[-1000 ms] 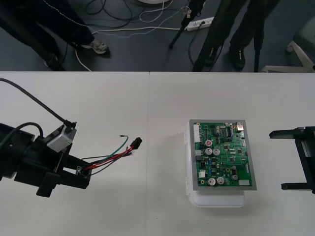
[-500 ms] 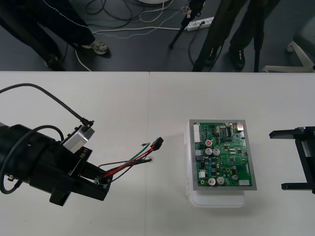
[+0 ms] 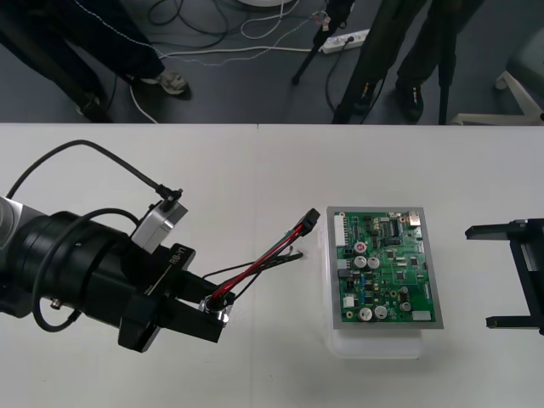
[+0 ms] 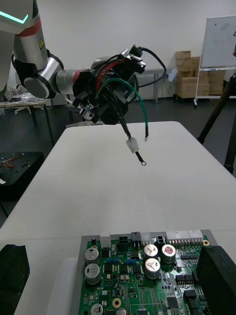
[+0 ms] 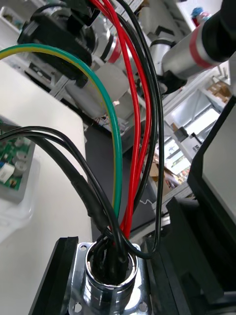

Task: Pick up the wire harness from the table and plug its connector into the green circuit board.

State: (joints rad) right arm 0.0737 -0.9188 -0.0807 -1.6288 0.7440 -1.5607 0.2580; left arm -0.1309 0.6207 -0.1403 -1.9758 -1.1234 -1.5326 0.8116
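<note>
The left end effector is out over the worktop, on the left side of the green circuit board. It is clenched on the wire harness, and it grips it by the round metal socket. In the left wrist view the socket sits between the two black fingers, with its shiny flange showing. Red wires, black wires and one green wire come up out of it. From the socket the wires reach across toward the board. The small black plug is at their far end. It is just beside the top left corner of the board, and it is not in the board. In the right wrist view the harness hangs in the air from the left end effector, above the worktop. A small white connector dangles at the end of a black wire. The board sits flat on its white base. The right end effector waits at the right edge of the worktop, away from the board. It is released, with its fingers far apart and nothing between them.
</note>
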